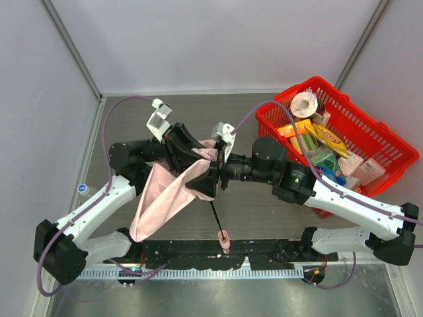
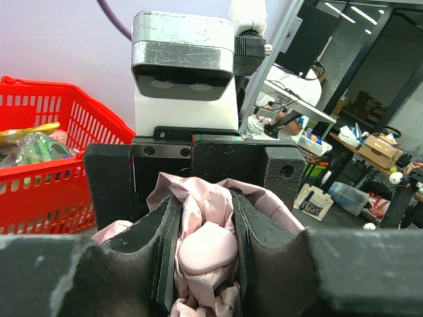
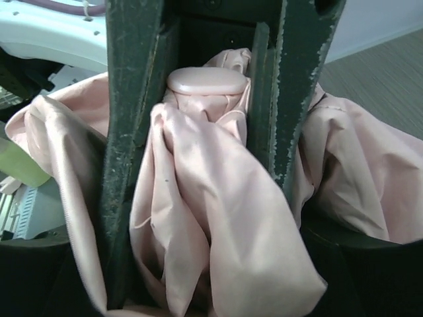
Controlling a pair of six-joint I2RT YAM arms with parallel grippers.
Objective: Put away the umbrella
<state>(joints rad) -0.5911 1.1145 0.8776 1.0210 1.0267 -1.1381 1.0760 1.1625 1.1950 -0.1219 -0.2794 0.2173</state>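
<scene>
The umbrella (image 1: pixel 165 198) is held up off the table, its pale pink fabric sagging down to the left. Its black shaft (image 1: pixel 216 218) slants down to the small pink handle (image 1: pixel 225 242) near the front rail. My left gripper (image 1: pixel 197 153) is shut on the umbrella's top; in the left wrist view the rounded pink cap (image 2: pixel 205 247) and bunched fabric are pinched between its fingers. Facing it from the right, my right gripper (image 1: pixel 210 170) stands open around the fabric folds (image 3: pixel 211 218), which brush both of its fingers (image 3: pixel 132 165). The cap (image 3: pixel 205 80) shows just beyond them.
A red basket (image 1: pixel 370 129) full of packets and a tape roll stands at the back right, and it is also seen in the left wrist view (image 2: pixel 39 165). A small blue-capped bottle (image 1: pixel 82 189) lies by the left wall. Grey walls close in both sides.
</scene>
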